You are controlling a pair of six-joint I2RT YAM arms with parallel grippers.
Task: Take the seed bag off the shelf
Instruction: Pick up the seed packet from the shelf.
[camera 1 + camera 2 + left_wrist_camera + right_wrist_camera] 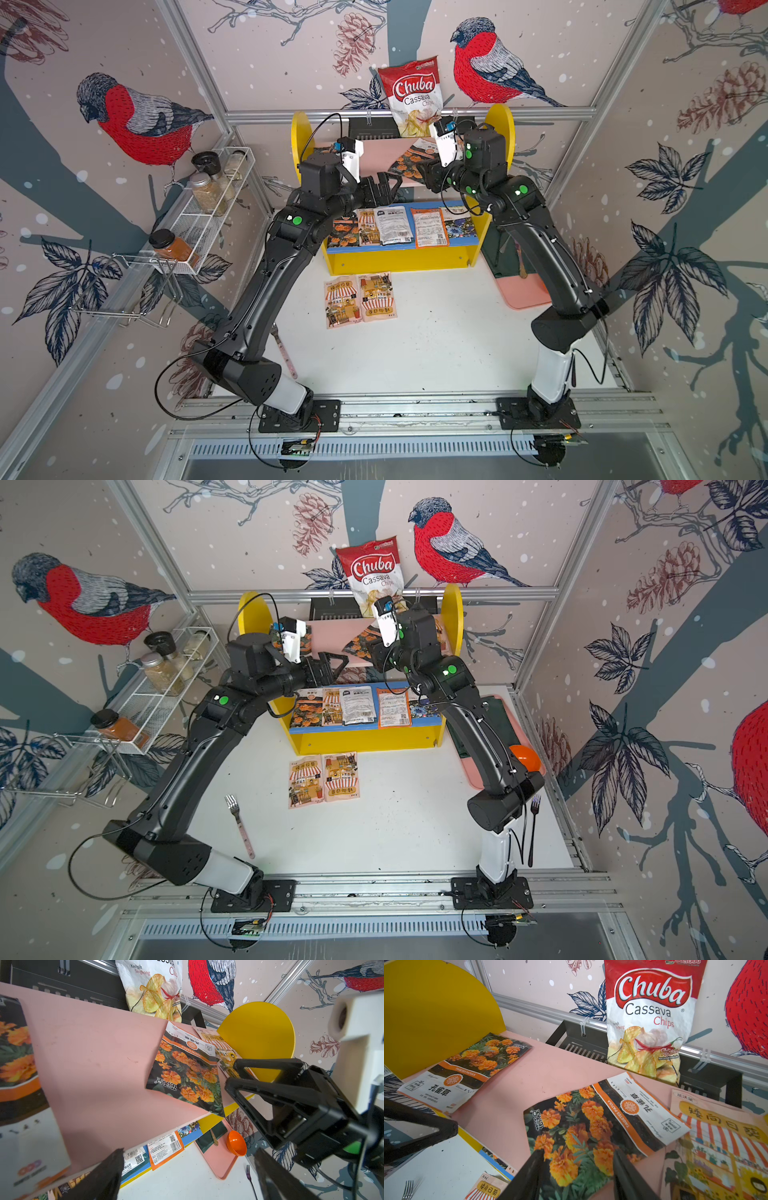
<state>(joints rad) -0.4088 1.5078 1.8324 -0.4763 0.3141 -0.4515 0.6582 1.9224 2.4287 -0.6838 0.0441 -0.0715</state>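
The shelf (399, 262) has yellow sides, a pink upper board (374, 160) and a blue lower board. A marigold seed bag (581, 1122) (187, 1076) (405, 162) lies askew on the pink board, one corner past its front edge. My right gripper (578, 1155) (424, 172) is open over that bag's near end, a finger on either side of the printed flowers. My left gripper (190, 1169) (388, 183) is wide open and holds nothing, in front of the pink board's edge. Another marigold bag (467, 1070) and a sunflower bag (716, 1142) also lie on the pink board.
Several seed bags (399, 226) cover the blue board and two lie on the table (359, 299). A Chuba chips bag (411, 95) stands behind the shelf. A wire spice rack (208, 208) is on the left; a pink tray (478, 779) with an orange bowl (524, 758) on the right. Forks (239, 820) (534, 825) lie on the table.
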